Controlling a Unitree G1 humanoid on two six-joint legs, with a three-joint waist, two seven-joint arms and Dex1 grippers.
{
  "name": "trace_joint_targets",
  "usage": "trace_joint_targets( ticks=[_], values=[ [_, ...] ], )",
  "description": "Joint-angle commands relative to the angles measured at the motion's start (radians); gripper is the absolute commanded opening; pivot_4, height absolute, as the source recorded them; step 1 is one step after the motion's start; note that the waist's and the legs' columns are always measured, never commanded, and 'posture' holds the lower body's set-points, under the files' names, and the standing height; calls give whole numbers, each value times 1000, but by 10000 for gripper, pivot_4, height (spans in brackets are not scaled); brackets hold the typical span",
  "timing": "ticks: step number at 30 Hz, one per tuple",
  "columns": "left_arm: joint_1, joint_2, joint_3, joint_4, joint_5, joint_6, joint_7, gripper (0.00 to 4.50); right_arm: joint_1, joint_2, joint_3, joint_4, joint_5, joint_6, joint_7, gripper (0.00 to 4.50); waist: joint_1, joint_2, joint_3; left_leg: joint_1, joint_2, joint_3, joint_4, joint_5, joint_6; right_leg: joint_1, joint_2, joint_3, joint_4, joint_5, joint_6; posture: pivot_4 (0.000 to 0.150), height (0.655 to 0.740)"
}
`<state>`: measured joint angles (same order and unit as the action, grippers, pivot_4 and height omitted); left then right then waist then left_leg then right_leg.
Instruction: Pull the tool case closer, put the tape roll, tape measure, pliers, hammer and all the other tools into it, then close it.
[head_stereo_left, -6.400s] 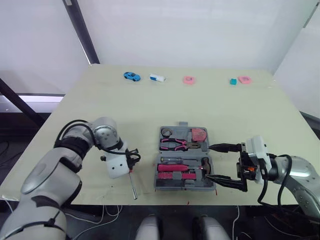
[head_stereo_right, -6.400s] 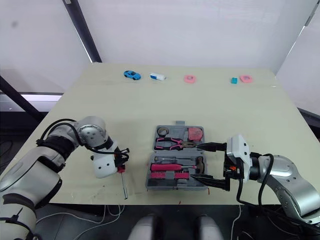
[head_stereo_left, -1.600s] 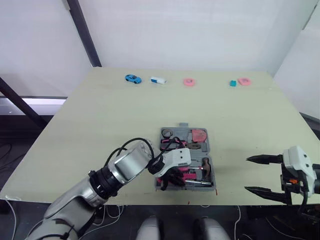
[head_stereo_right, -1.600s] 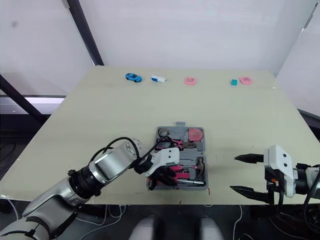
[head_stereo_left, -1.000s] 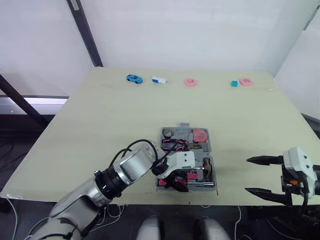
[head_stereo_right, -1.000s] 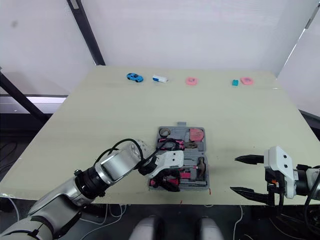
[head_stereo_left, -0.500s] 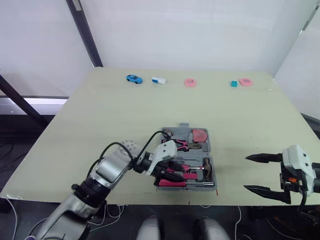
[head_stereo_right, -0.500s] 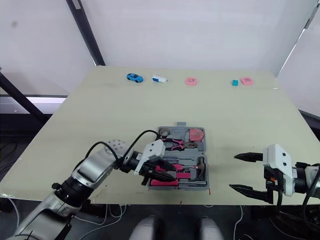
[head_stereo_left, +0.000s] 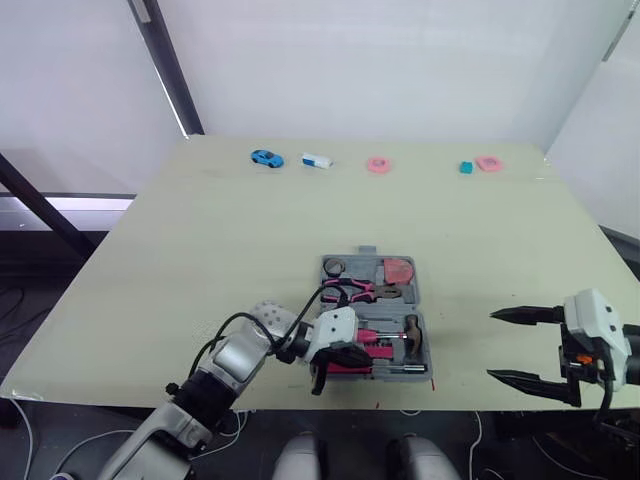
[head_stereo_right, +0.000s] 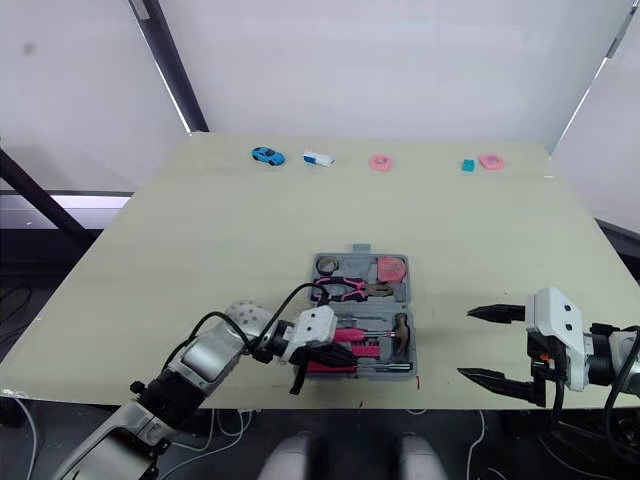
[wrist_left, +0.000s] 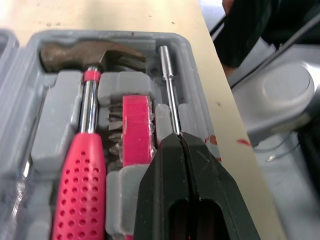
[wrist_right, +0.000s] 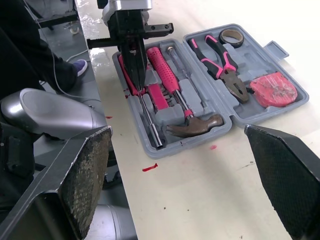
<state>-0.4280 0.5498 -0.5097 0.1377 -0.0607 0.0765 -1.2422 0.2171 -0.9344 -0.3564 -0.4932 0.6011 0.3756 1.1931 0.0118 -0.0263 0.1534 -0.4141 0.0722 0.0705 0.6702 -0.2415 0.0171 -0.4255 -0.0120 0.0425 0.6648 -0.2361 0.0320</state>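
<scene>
Nearest the table's (head_stereo_left: 200, 250) front edge, my left gripper (wrist_left: 181, 139) has its two black fingers pressed together with barely a seam between them, lying over the bare metal shaft (wrist_left: 169, 85) in the front slot of the tool case (head_stereo_right: 412, 322); I cannot tell whether the shaft is pinched or just under the tips. My right gripper (head_stereo_left: 493, 345) hangs spread wide off to the right, well apart from the case. The case lies open and flat close to that edge. Its near half holds the shaft, a pink bit block (wrist_left: 137, 130) and the hammer (wrist_right: 197, 125); its far half holds the pliers (wrist_right: 220, 65), tape roll (wrist_right: 231, 36) and red tape measure (wrist_right: 272, 89). Along the far edge sit a blue toy car (head_stereo_left: 265, 157) and two pink rings (head_stereo_left: 377, 164).
</scene>
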Motion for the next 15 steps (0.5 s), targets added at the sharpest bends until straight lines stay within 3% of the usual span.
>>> trace_joint_targets(
  ticks=[1, 4, 7, 10, 15],
  values=[
    [53, 36, -72, 70, 115, -38, -2, 137, -12, -1, 9, -32, 17, 8, -7, 45000, -1, 1, -3, 1, 0, 0, 0, 0, 0, 1, 0, 0, 0, 0, 0, 1500, 7400],
    [66, 23, -35, 62, 82, -33, 12, 137, -26, 13, 51, -41, -1, 9, -32, 45000, -4, 3, -8, 4, 0, 0, -1, 0, 0, 4, 0, 0, -1, -3, -3, 1500, 7400],
    [95, -18, 89, -31, -64, 72, 56, 137, -56, 78, 107, -48, -13, 3, -105, 45000, -9, 3, -8, 9, 1, 1, -2, 0, 0, 8, 0, 0, -1, -4, 0, 1500, 7400],
    [145, -54, 266, -148, -234, 182, 138, 137, -111, 207, 185, -32, -72, -11, -251, 45000, -16, 2, -7, 10, 2, 0, -2, 0, 0, 9, 0, -1, -1, -4, 0, 1500, 7400],
    [226, -85, 465, -236, -327, 222, 298, 137, -204, 376, 310, 43, -200, -34, -429, 45000, -24, 3, -7, 10, 2, 0, -2, 0, 0, 9, 0, -1, -1, -4, 0, 1500, 7400]
  ],
)
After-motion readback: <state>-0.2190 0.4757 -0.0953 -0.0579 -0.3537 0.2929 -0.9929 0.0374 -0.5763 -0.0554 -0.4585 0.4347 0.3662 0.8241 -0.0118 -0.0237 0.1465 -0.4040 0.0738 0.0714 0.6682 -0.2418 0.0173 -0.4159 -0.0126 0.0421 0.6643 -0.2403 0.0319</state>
